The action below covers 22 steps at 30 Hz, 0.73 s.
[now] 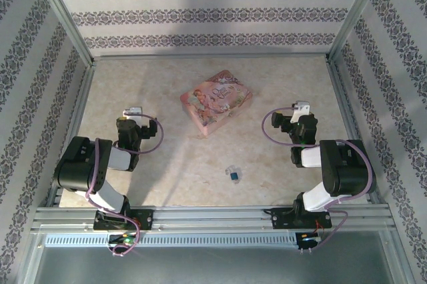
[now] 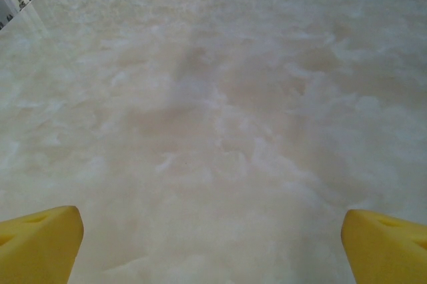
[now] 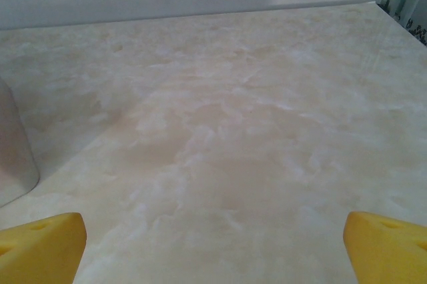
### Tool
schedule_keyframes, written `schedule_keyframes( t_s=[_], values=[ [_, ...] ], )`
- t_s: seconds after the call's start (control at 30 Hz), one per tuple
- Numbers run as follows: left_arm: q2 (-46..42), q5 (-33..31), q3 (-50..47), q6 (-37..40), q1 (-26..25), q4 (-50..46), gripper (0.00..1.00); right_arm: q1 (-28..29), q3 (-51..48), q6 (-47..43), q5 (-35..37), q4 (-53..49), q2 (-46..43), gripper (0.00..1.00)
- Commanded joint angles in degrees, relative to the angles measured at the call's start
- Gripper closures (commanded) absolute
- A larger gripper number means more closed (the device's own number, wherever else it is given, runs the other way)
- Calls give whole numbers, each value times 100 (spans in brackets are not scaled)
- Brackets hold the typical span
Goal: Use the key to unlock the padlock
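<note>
In the top view the left gripper (image 1: 132, 112) stands over the left part of the table (image 1: 167, 164) and points toward the far wall. In its wrist view the two yellow fingertips (image 2: 40, 244) sit at the opposite lower corners, so the jaws are wide apart, and between them there is only bare table; they hold nothing and touch nothing. Further right, near the middle and toward the far side, lies the pink box (image 1: 217, 101), placed diagonally. The padlock (image 1: 233, 174) lies alone on the table, nearer to the arm bases than the box, a little right of the centre and well apart from both grippers. It is too small to tell its long axis; a silvery part seems to be at its far-left end. The key I cannot make out with certainty. On the right, the right gripper (image 1: 301, 107) also points toward the far wall, with its fingertips (image 3: 387, 247) spread wide and nothing between them; an edge of the box (image 3: 13, 144) shows at the left of its wrist view. The padlock is behind both pairs of jaws, toward the near edge, and in my judgement the right arm is somewhat nearer, so it would have to turn back and to its left.
</note>
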Motion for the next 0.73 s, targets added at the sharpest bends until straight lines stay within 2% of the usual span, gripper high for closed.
schedule_keyframes(
  t_s=[0.0, 0.7],
  values=[
    [-46, 131, 295, 106, 105, -24, 1, 109, 87, -108, 174, -11, -84, 2],
    [-16, 240, 268, 60, 203, 73, 1, 238, 297, -236, 343, -154, -86, 2]
  ],
)
